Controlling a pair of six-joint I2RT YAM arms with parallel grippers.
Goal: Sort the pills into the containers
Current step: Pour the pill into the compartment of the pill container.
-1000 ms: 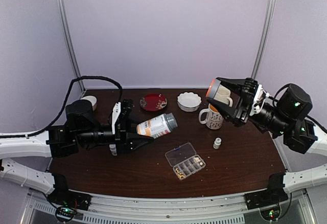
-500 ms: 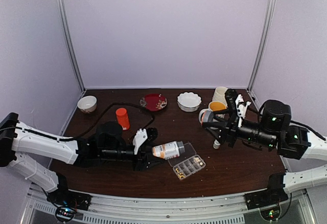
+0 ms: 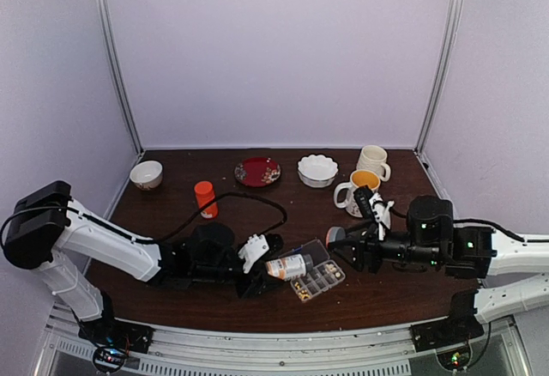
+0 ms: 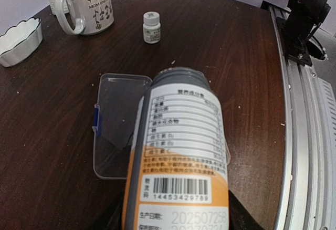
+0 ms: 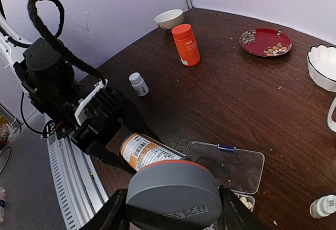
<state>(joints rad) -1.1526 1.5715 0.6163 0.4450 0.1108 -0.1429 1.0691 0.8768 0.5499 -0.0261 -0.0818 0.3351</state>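
The clear organiser box (image 3: 316,276) lies open at the front centre, with tan and white pills (image 3: 305,288) in some compartments. Its lid (image 4: 118,125) lies flat; the lid also shows in the right wrist view (image 5: 232,164), with white pills (image 5: 244,202) beside it. My left gripper (image 3: 261,270) is shut on the label-wrapped grey bottle (image 3: 288,266), which is tipped sideways with its uncapped mouth over the box. The bottle fills the left wrist view (image 4: 179,151). My right gripper (image 3: 341,244) is shut on the grey cap (image 5: 174,193), just right of the box.
An orange bottle (image 3: 204,197), red plate (image 3: 257,171), scalloped white bowl (image 3: 317,170), two mugs (image 3: 358,189) and a small bowl (image 3: 146,173) stand toward the back. A small white bottle (image 4: 151,27) stands right of the box, another (image 5: 138,83) near the left arm.
My left arm has carried the tipped bottle further right and lower, over the box. My right gripper has come down and left with the cap, close to the box.
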